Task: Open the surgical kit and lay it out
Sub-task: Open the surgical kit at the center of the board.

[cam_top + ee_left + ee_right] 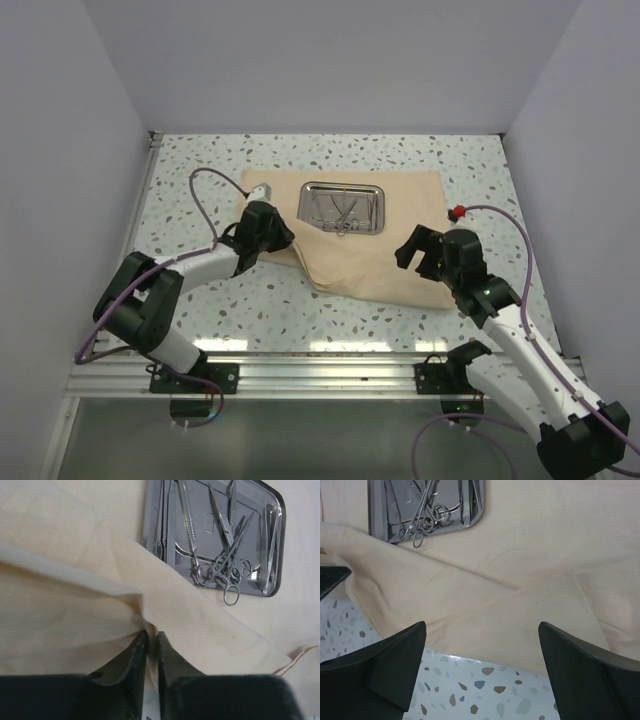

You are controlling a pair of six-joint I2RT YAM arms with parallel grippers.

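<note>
The surgical kit lies on the table: a beige cloth wrap [400,250] spread out, with a shiny steel tray [312,190] on its far part. Several thin silver scissor-like instruments [227,565] lie in the tray [281,525]. My left gripper [152,634] is shut on a raised fold of the cloth [65,610] at its left side, just left of the tray. My right gripper [482,630] is open over the near edge of the cloth [530,555], with cloth and speckled table between its fingers. The tray [450,495] shows at the upper left of the right wrist view.
The speckled table [200,160] is enclosed by pale walls on three sides. A small red cable plug sits on my right arm's wrist and a small grey camera on my left arm's wrist. An aluminium rail [320,365] runs along the near edge.
</note>
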